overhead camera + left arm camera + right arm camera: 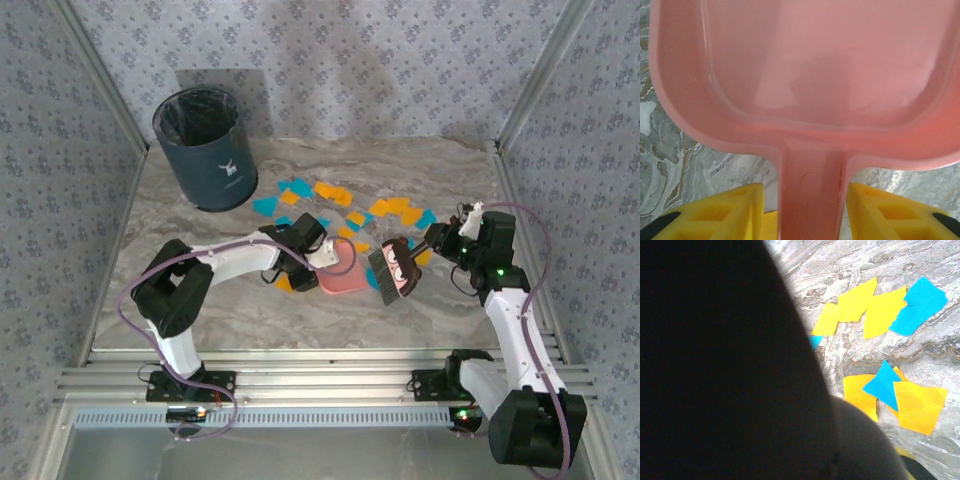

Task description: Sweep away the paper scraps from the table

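pink dustpan (pixel 805 75) handle sits loose between the parted left jaws; right jaws clamp the brush (pixel 392 270). next, i reckon: brush paper scraps (pixel 330 192) across the counter (pixel 440 165) into it.

Bin (pixel 203 150) rear left on the table (pixel 160 300), paper scraps (pixel 330 192) right of it, dustpan (pixel 340 272) before them, brush (pixel 392 270) at its right

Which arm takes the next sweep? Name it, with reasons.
Right. The right gripper holds the brush beside the paper scraps; the left gripper only straddles the dustpan handle.
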